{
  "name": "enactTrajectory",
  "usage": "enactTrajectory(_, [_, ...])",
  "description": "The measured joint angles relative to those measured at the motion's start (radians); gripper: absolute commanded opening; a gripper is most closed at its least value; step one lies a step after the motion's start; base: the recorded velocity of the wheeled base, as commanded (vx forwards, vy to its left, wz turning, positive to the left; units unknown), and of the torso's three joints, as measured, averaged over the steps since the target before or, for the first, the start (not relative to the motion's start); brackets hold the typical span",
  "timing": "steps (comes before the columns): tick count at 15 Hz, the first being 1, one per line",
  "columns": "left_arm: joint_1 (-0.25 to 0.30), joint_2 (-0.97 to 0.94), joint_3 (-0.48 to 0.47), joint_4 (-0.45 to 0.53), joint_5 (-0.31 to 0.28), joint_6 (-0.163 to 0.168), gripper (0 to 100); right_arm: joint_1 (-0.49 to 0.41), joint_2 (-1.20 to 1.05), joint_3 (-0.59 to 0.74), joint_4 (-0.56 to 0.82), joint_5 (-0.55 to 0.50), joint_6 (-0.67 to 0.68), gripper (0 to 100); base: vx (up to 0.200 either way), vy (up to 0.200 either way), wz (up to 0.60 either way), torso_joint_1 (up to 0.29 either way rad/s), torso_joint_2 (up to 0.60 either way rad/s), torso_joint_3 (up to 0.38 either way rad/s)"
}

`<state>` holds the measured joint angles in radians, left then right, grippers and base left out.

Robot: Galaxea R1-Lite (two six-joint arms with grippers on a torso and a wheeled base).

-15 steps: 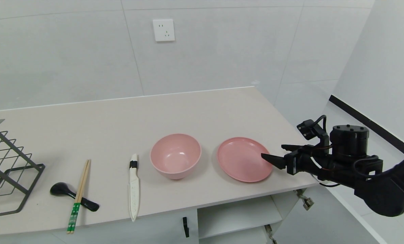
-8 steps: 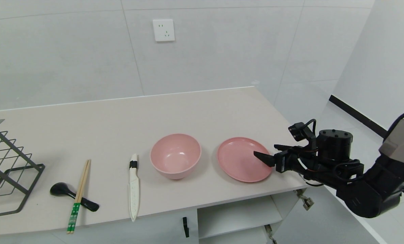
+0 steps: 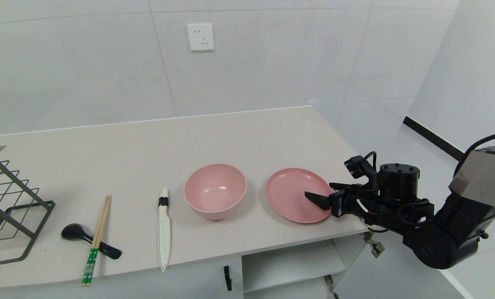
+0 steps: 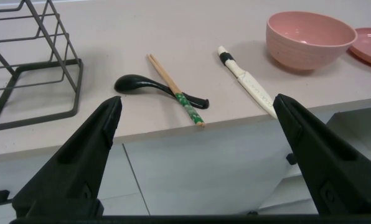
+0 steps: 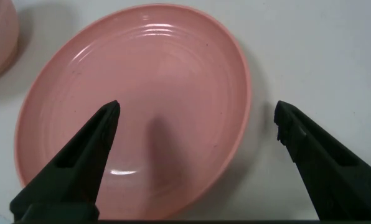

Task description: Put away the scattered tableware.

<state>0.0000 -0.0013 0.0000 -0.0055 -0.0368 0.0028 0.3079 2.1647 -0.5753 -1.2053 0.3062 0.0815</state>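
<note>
Beige counter (image 3: 147,158) holds a shallow, glossy pink plate (image 3: 289,190), ridged inside.

One bowl (image 3: 215,191), one plate (image 3: 291,195), one knife (image 3: 164,229), one spoon (image 3: 74,231), two chopsticks (image 3: 101,221), one rack (image 3: 48,203).

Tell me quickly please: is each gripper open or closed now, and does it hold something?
Left gripper: open, holding nothing.
Right gripper: open, holding nothing, fingers either side of the edge of the round pink plate.
</note>
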Motion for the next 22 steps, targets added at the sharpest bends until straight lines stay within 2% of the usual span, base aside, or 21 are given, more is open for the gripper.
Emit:
enactTrajectory(3, [0.000, 0.000, 0.000, 0.000, 0.000, 0.000, 100, 0.018, 0.016, 0.001, -0.004, 0.000, 0.000, 100, 0.000, 0.000, 0.00, 0.000, 0.00, 0.000])
enactTrajectory(4, [0.000, 0.000, 0.000, 0.000, 0.000, 0.000, 100, 0.020, 0.023, -0.001, -0.007, 0.000, -0.001, 0, 0.000, 0.000, 0.00, 0.000, 0.00, 0.000])
enactTrajectory(9, [0.000, 0.000, 0.000, 0.000, 0.000, 0.000, 100, 0.003, 0.048, -0.004, -0.007, -0.049, 0.011, 0, 0.000, 0.000, 0.00, 0.000, 0.00, 0.000])
enactTrajectory(17, [0.000, 0.000, 0.000, 0.000, 0.000, -0.001, 100, -0.003, -0.014, -0.031, 0.005, -0.059, 0.131, 0, 0.000, 0.000, 0.00, 0.000, 0.00, 0.000])
enactTrajectory(22, [0.000, 0.000, 0.000, 0.000, 0.000, -0.001, 100, 0.001, -0.061, -0.031, 0.001, -0.059, 0.156, 0, 0.000, 0.000, 0.00, 0.000, 0.00, 0.000])
